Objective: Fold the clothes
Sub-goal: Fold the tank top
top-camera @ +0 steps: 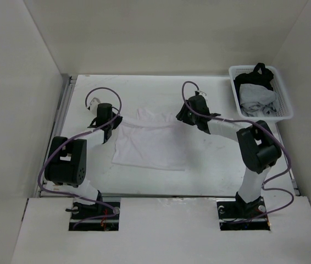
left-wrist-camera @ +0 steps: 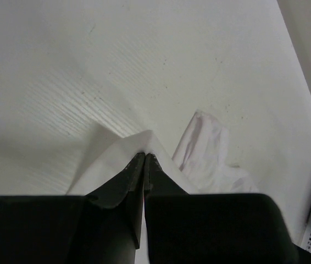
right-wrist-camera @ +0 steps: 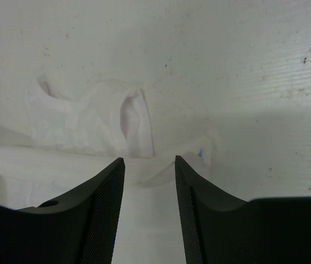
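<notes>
white T-shirt [top-camera: 150,147]: on table [top-camera: 216,165], between the 2 arms | left gripper [left-wrist-camera: 145,157]: fingers pressed together, pinching its left edge | right gripper [right-wrist-camera: 150,161]: fingers spread above its right edge, holding nothing | handling: likely light, thin, limp; take it at corners or hems

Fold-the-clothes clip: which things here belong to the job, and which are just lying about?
Job:
shirt, spread out flat
left fingers, shut on a fold of it
right fingers, open over it

Lying about:
basket, far right corner
dark cloth and pale cloth inside it
</notes>
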You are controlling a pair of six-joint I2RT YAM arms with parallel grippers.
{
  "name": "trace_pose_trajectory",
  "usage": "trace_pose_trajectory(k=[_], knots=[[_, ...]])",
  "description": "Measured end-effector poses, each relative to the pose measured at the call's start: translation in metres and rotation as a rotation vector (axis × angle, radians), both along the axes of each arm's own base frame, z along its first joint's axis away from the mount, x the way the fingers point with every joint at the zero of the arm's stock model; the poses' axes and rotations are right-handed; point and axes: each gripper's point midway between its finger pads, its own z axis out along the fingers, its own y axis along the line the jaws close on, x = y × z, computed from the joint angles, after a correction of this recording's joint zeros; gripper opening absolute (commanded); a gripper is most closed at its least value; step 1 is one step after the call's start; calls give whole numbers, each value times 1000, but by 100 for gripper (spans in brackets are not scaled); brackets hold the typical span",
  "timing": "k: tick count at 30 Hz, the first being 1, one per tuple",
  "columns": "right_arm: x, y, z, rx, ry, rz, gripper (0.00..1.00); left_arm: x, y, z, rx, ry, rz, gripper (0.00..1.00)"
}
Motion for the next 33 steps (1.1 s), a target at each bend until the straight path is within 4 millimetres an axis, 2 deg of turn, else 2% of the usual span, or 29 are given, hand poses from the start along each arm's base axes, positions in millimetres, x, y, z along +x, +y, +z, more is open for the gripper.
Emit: trace_pose_trajectory(k=[8, 17, 20, 23, 25, 30, 33], knots=[[4, -18, -13, -8, 31, -45, 47, 4, -3, 7, -3, -16, -6, 0], [4, -16, -27, -13, 66, -38, 46, 3, -9, 7, -3, -16, -19, 0], [3, -16, -31, -15, 79, -35, 36, 5, -10, 9, -3, -20, -19, 0], [3, -17, -31, -11, 80, -35, 15, 7, -11, 12, -5, -27, -22, 0], [4, -19, -30, -5, 82, -40, 6, 8, -12, 14, -5, -31, -24, 0], [5, -20, -30, -2, 82, -42, 1, 7, -16, 14, -4, -30, -31, 0], [2, -22, -21, -1, 69, -42, 1, 4, -16, 21, -3, -34, -33, 0]])
